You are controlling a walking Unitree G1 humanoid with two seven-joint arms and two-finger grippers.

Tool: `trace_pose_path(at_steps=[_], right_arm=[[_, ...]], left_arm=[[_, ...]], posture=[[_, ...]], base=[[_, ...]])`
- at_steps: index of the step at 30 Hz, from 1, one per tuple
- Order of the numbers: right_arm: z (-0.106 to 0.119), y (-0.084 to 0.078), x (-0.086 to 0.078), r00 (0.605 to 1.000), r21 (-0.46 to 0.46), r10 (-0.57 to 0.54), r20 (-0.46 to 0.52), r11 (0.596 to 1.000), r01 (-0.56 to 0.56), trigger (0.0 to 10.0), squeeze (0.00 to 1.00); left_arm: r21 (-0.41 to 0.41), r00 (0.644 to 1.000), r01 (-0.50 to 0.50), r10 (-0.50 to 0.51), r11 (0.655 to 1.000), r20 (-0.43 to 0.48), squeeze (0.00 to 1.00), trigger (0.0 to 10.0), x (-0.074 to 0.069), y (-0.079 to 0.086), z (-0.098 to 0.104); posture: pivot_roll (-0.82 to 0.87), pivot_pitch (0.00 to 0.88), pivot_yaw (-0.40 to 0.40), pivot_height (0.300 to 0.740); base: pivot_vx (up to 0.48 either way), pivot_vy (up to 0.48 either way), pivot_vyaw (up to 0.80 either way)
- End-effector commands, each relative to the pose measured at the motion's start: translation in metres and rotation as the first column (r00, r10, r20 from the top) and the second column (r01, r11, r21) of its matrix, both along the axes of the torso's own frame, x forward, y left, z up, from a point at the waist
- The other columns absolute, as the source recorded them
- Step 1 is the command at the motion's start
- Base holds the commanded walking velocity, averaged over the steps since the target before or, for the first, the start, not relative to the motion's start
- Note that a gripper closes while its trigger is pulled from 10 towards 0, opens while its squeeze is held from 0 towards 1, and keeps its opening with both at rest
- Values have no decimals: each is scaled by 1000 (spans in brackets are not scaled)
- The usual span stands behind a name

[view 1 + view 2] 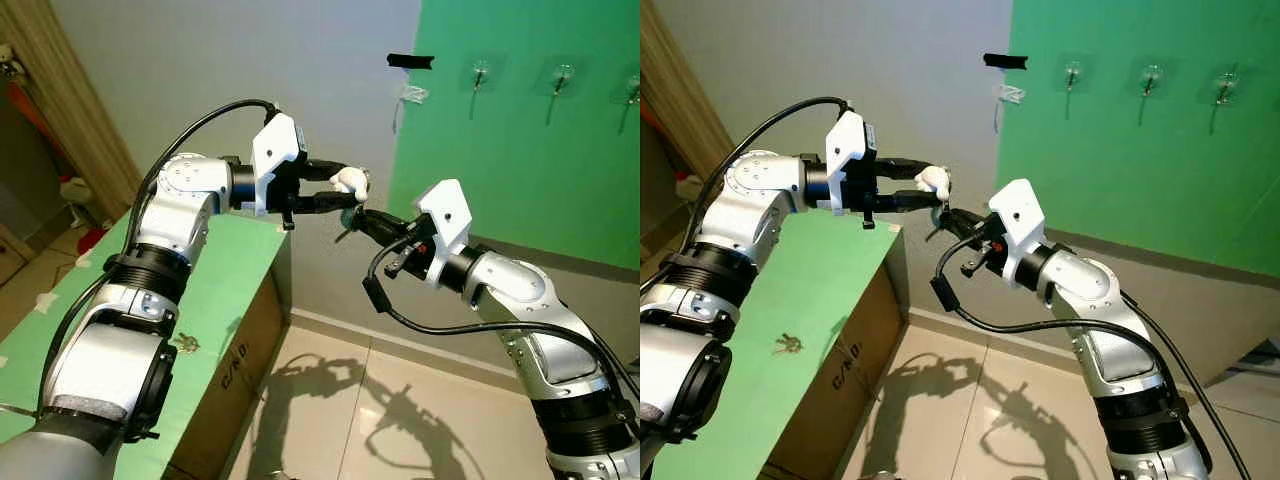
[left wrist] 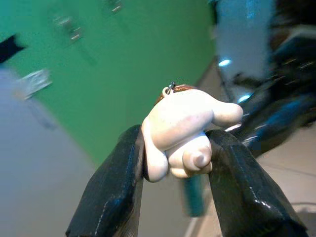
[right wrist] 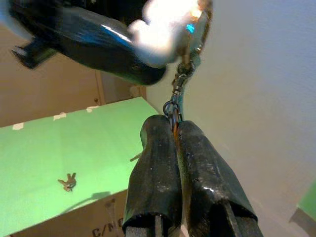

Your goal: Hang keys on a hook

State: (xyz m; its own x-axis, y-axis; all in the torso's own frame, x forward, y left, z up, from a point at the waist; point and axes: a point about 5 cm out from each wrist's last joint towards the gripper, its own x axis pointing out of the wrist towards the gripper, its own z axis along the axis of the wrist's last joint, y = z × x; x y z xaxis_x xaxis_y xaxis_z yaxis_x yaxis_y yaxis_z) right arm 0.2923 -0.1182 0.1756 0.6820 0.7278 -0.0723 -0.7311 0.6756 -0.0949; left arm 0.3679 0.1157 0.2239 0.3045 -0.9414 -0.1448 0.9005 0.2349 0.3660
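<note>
The left gripper [image 1: 345, 192] is clenched on a white figurine charm [image 2: 185, 133] — the charm sits squarely between its two black fingers [image 2: 116, 190], held out in mid-air past the corner of the green-topped box [image 1: 790, 300]. From the charm a short chain [image 3: 178, 89] drops to the right gripper [image 3: 174, 129], whose fingers are pressed together on the chain's lower ring. A second bunch of keys [image 1: 788, 344] lies on the box top. Three hooks [image 1: 481, 72] sit on the green wall [image 1: 520, 150], well apart from both grippers.

White keychain charm [image 2: 185, 131] – green wall panel [image 1: 520, 140], green tabletop [image 1: 790, 300]
</note>
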Motion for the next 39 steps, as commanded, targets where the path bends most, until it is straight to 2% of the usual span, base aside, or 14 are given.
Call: trace_pose_path(at_steps=[1, 2, 3, 16, 17, 18, 24, 26, 27, 28, 29, 30, 33, 39], right_arm=[[1, -1, -2, 1000, 5, 8, -6, 1000, -8, 0, 0], [1, -2, -2, 1000, 3, 8, -5, 1000, -8, 0, 0], [1, -2, -2, 1000, 2, 7, -5, 1000, -7, 0, 0], [1, -5, -3, 1000, -19, 6, -6, 1000, -6, 0, 0], [1, -6, -4, 1000, -22, 7, -6, 1000, -7, 0, 0], [0, -6, -4, 1000, -34, 9, -4, 999, -9, 0, 0], [0, -15, -3, 999, -199, 17, 52, 980, -6, 0, 0], [1, -33, 1, 984, -485, 64, 165, 874, 24, 0, 0], [1, -43, 4, 971, -611, 90, 223, 788, 68, 0, 0], [1, -43, 4, 971, -611, 90, 223, 788, 68, 0, 0], [2, -60, 9, 943, -756, 145, 299, 639, 141, 0, 0], [2, -60, 9, 943, -756, 145, 299, 639, 141, 0, 0], [4, -69, 12, 921, -805, 173, 349, 558, 200, 0, 0], [5, -80, 16, 806, -819, 256, 534, 394, 418, 0, 0]], left_arm=[[0, 997, -47, 47, 999, 63, 153, 10000, 6, 3, 16], [-4, 996, -60, 60, 998, 59, 925, 10000, 6, 3, 16], [-7, 997, -57, 57, 998, 53, 1000, 10000, 6, 3, 16], [-9, 996, -74, 75, 997, 41, 1000, 10000, 7, 4, 12], [-4, 995, -84, 84, 996, 45, 812, 10000, 7, 4, 11], [8, 994, -99, 98, 995, 54, 0, 10000, 8, 5, 11], [0, 988, -145, 145, 989, 61, 0, 10000, 10, 8, 9], [-34, 979, -198, 199, 980, 32, 0, 10000, 11, 12, 1], [-48, 975, -220, 221, 974, 11, 0, 10000, 10, 13, -5], [-48, 975, -220, 221, 974, 11, 0, 10000, 10, 13, -5], [-82, 965, -263, 261, 961, -35, 0, 10000, 9, 12, -18], [-82, 965, -263, 261, 961, -35, 0, 10000, 9, 12, -18], [-122, 941, -334, 324, 935, -97, 0, 10000, 8, 11, -31], [-167, 723, -675, 600, 718, -343, 0, 10000, 2, 7, -90]], posture=[[-210, 0, 108, 740], [-209, 0, 108, 740], [-211, 0, 105, 740], [-210, 0, 99, 740], [-209, 0, 97, 740], [-209, 0, 97, 740], [-209, 0, 94, 740], [-212, 0, 91, 740], [-212, 0, 91, 740], [-212, 0, 91, 740], [-212, 0, 86, 740], [-212, 0, 86, 740], [-212, 0, 86, 740], [-195, 0, 74, 740]], base=[[0, 0, 0], [0, 0, 0], [0, 0, 0], [0, 0, 0], [0, 0, 0], [0, 0, 0], [0, 0, 0], [0, 0, 0], [0, 0, 0], [0, 0, 0], [0, 0, 0], [0, 0, 0], [0, 0, 0], [0, 0, 0]])
